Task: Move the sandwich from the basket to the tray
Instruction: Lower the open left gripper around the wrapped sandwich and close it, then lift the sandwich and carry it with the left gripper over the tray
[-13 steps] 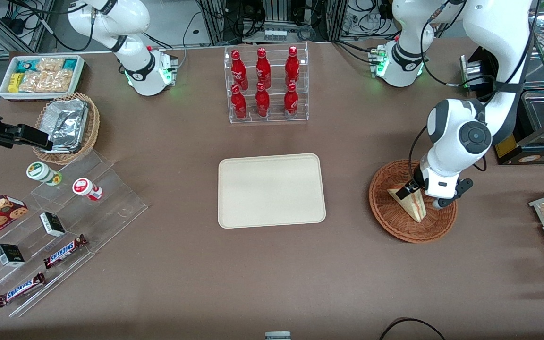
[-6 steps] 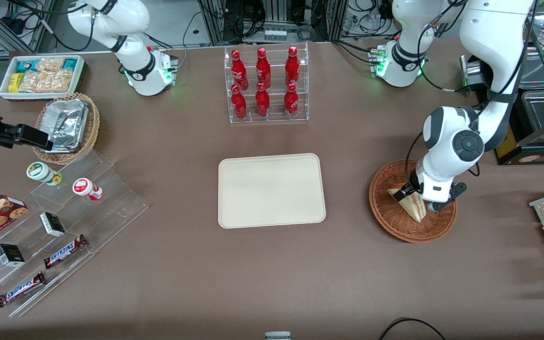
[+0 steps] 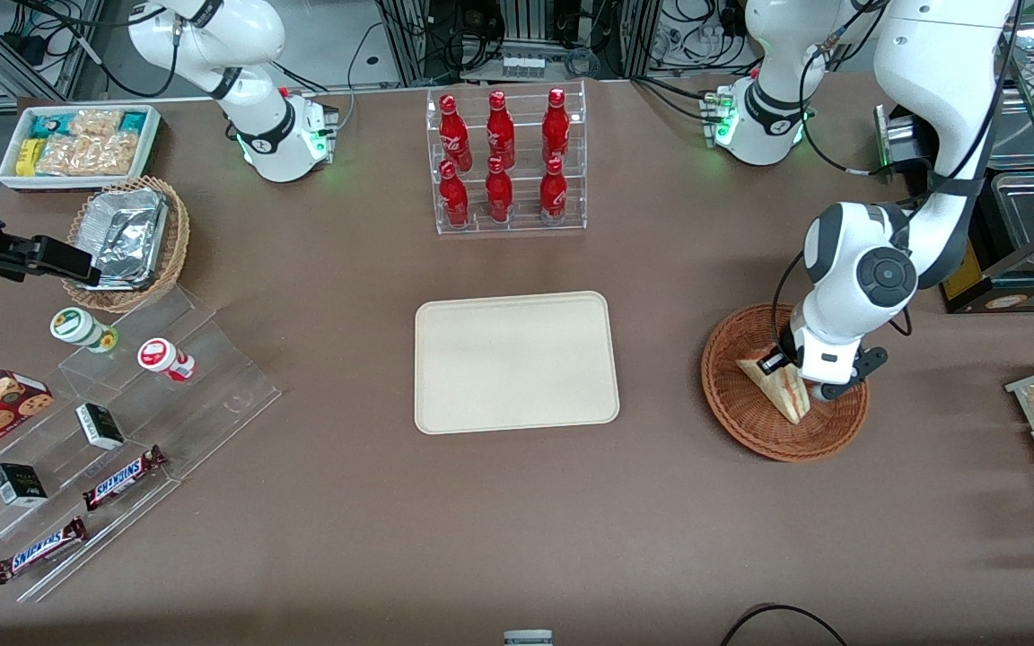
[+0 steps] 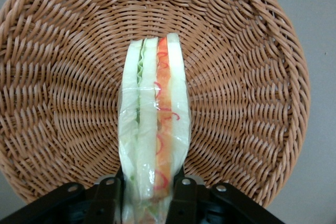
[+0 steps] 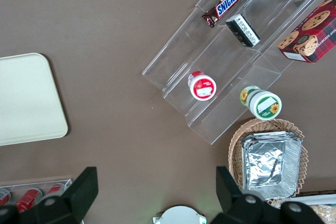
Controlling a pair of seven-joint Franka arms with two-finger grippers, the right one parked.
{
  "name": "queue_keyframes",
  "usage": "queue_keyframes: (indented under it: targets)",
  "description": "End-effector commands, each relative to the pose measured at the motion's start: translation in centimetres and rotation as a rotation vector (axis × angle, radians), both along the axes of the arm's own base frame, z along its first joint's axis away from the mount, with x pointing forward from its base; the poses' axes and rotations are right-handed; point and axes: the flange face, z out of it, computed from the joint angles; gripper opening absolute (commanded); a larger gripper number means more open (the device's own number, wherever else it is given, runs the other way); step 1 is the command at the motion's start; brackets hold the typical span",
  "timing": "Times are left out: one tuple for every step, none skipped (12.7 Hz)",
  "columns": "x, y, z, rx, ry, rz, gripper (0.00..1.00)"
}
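A brown bench (image 3: 517, 520) fills the scene, with cables and racks of equipment past its farther edge. The claw (image 4: 148, 192) is down inside the basket (image 3: 741, 413), toward the working arm's end of the bench, its two fingers (image 4: 107, 198) pinching the sandwich (image 4: 153, 129) at its wide end. The sandwich stands on edge on the wicker, filling layers up. The tray (image 3: 516, 361) lies bare at the bench's middle, well apart from the basket. A clear rack of red bottles (image 3: 503, 161) stands near the farther edge, farther from the front camera than the tray.
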Motion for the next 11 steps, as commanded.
queue_keyframes:
  targets:
    - [-0.4,-1.0,3.3,0.059,0.011,-0.07,0.0]
    - [0.1,-1.7,4.6,0.07,0.042,-0.126,0.0]
    - [0.9,-3.1,6.5,0.076,0.077,-0.183,0.0]
    - [1.7,-4.7,8.3,0.076,0.101,-0.207,0.0]
    - [2.4,-6.1,9.6,0.073,0.11,-0.22,0.0]
    - [2.5,-8.7,10.7,0.045,0.124,-0.241,0.0]
    - [2.5,-10.6,11.2,0.005,0.132,-0.244,0.0]
    - [2.2,-12.8,11.5,-0.015,0.129,-0.261,0.0]
    - [2.0,-15.5,11.2,-0.033,0.132,-0.286,0.0]
    - [1.8,-18.0,10.7,-0.042,0.134,-0.32,0.0]
    - [1.7,-19.7,10.3,-0.045,0.134,-0.352,0.0]
